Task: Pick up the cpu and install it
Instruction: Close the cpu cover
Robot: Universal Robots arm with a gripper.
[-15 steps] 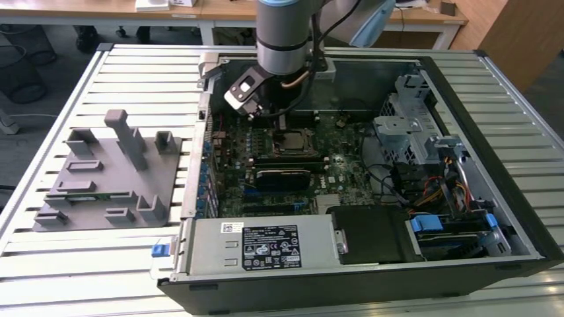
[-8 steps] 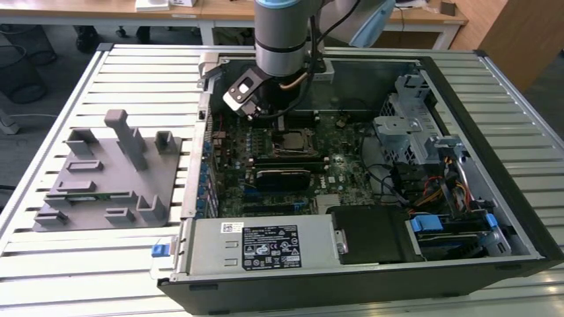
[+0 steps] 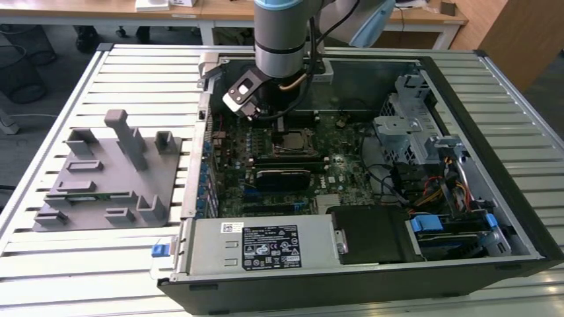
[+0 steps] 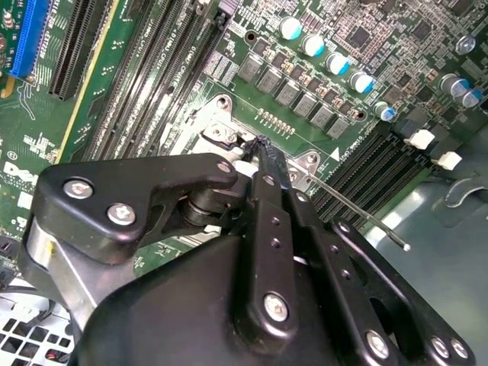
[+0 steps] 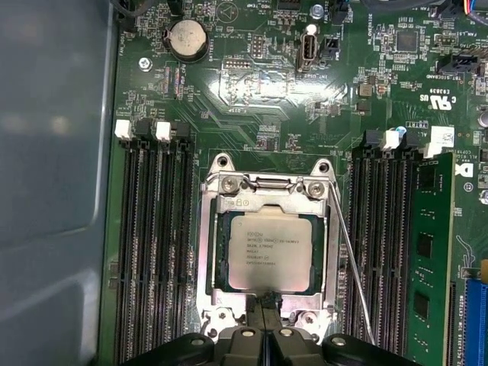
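The cpu point(image 5: 271, 250) lies flat in the motherboard socket, silver lid up, framed by the metal socket bracket point(image 5: 217, 252). The gripper point(image 5: 268, 299) has its two black fingers pressed together with nothing between them, and their tips sit at one edge of the cpu, over the bracket. In the second wrist view the closed fingertips point(image 4: 263, 156) point down at the same socket. A thin wire socket lever point(image 5: 352, 267) runs alongside the bracket. Black memory slots point(image 5: 152, 252) flank the socket on both sides. In the exterior view the arm point(image 3: 282, 39) reaches into the open computer case point(image 3: 493, 132), and a grey fixture plate point(image 3: 97, 178) lies well apart on the exterior view's left.
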